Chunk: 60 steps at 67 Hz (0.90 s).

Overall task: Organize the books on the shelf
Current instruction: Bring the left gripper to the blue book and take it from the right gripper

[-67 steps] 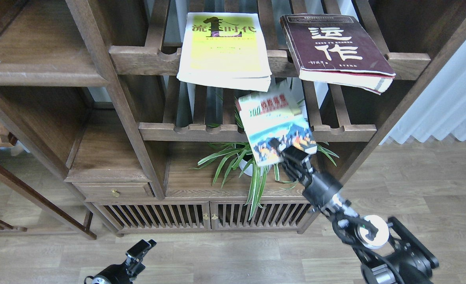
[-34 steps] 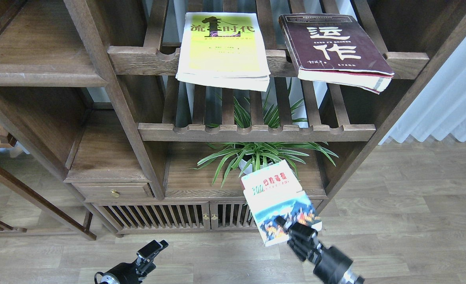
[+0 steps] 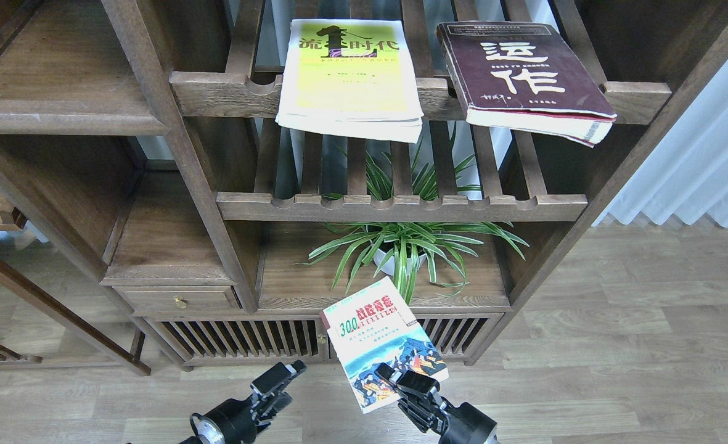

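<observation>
Since the earlier frames, right gripper (image 3: 400, 381) has dropped from the slatted-rack level to low in front of the cabinet and shifted left, carrying the "300" book (image 3: 382, 342) with it; left gripper (image 3: 277, 379) has risen and moved right toward it. Right fingers are clamped on the middle of the book's lower edge, over the blue picture, so the cover faces up and the title stays readable; the book is tilted, held clear of the furniture, in front of the slatted cabinet doors (image 3: 240, 338) and just below the spider plant (image 3: 404, 250). Left gripper is near the book's left edge but apart from it, holding nothing; its fingers are seen dark and end-on, so I cannot tell how far they are parted. Judgement: the mid-edge pinch suits carrying but not placing flat, and the two grippers converging suggests a hand-over or regrip. Yellow-green book (image 3: 350, 77) and maroon book (image 3: 521, 74) lie flat on the upper slatted rack (image 3: 228, 92), both overhanging its front rail, well apart from the solid shelf (image 3: 49, 86) at upper left, which is bare where visible. Task seems early: no book on that board yet.
</observation>
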Motion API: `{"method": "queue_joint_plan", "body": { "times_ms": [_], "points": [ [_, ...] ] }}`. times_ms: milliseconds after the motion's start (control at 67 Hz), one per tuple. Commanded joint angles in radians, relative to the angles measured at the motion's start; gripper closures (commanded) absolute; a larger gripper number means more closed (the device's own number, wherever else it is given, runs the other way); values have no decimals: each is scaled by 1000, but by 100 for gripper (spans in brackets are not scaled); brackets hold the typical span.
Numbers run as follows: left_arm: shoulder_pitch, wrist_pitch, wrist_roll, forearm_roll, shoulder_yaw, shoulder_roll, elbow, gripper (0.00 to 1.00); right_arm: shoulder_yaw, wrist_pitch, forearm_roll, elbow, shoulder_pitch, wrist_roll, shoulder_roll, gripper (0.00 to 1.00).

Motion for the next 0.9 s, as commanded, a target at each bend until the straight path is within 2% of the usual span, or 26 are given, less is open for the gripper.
{"method": "queue_joint_plan", "body": {
  "times_ms": [0, 194, 343, 567, 880],
  "points": [
    [28, 0, 0, -2, 0, 0, -26, 0, 2, 0, 0, -47, 26, 0, 0, 96],
    [51, 0, -2, -3, -3, 0, -94, 0, -9, 0, 0, -53, 29, 0, 0, 96],
    [40, 0, -8, -5, -6, 0, -96, 0, -26, 0, 0, -38, 29, 0, 0, 96],
    [7, 0, -63, -5, -3, 0, -96, 0, -50, 0, 0, 5, 23, 0, 0, 96],
    [-56, 0, -65, -3, 26, 0, -96, 0, -90, 0, -6, 43, 21, 0, 0, 96]
  ]
}}
